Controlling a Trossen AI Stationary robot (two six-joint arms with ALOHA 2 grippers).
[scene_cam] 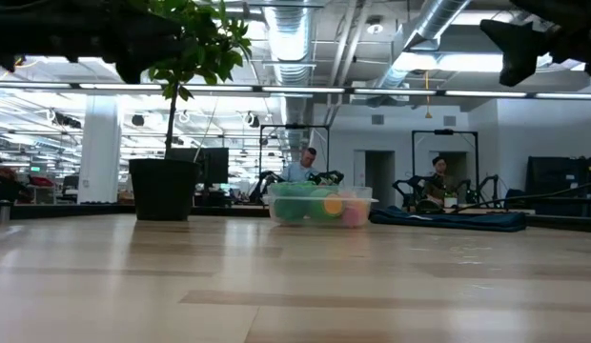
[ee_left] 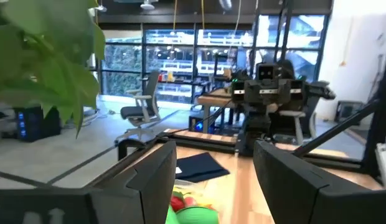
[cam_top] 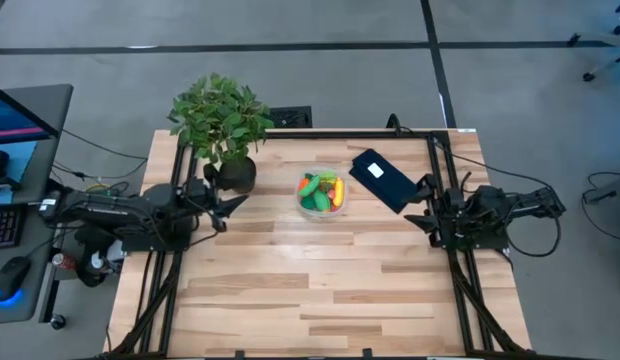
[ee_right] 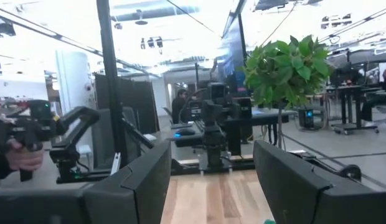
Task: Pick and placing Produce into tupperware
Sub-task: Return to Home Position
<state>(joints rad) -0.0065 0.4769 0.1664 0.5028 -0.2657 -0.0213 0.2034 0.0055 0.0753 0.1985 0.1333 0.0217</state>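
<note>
1. We see the left gripper (cam_top: 227, 211) raised at the table's (cam_top: 320, 290) left edge and the right gripper (cam_top: 421, 203) at its right edge, fingers spread, empty.
2. The produce (cam_top: 319, 189) sits inside the tupperware (cam_top: 335, 209), mid-table, well apart from both.

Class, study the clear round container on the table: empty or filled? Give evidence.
Filled. The clear container holds green, orange and yellow toy produce, visible from above and through its wall.
</note>
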